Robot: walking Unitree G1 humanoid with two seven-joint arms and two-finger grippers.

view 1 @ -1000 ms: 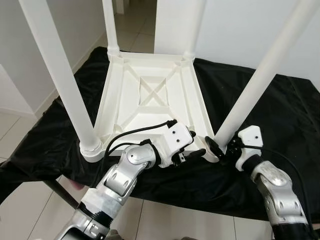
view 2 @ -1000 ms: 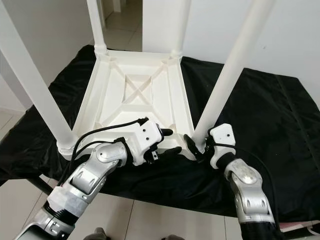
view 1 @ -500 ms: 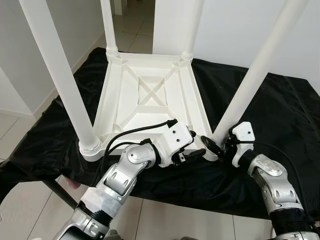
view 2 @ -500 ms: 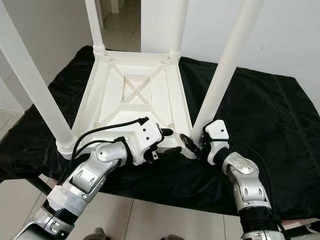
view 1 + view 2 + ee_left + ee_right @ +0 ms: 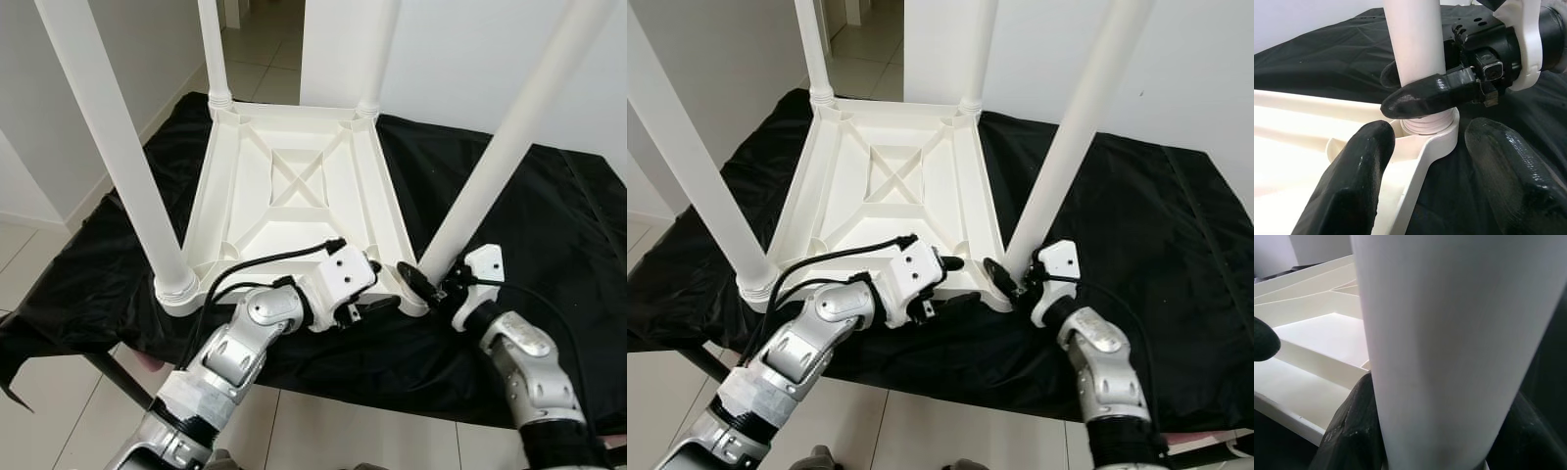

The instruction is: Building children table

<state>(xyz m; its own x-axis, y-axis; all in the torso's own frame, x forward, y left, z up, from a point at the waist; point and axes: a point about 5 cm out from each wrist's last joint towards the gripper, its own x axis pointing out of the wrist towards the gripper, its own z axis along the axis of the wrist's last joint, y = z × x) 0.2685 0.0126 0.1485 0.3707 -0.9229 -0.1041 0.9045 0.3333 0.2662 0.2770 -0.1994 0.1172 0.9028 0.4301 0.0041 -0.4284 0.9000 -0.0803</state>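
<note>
Black cloth, upturned white table, four legs up, right hand clasping one

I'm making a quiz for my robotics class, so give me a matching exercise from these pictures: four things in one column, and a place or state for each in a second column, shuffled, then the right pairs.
Things:
1. right gripper
2. left gripper
3. table top
4. black cloth

Places or states:
A. spread beneath the white table
B. lying upside down with its legs pointing up
C. clamped around the base of the near right leg
D. fingers spread on either side of the table's near right corner

Pairs: 1-C, 2-D, 3-B, 4-A
</note>
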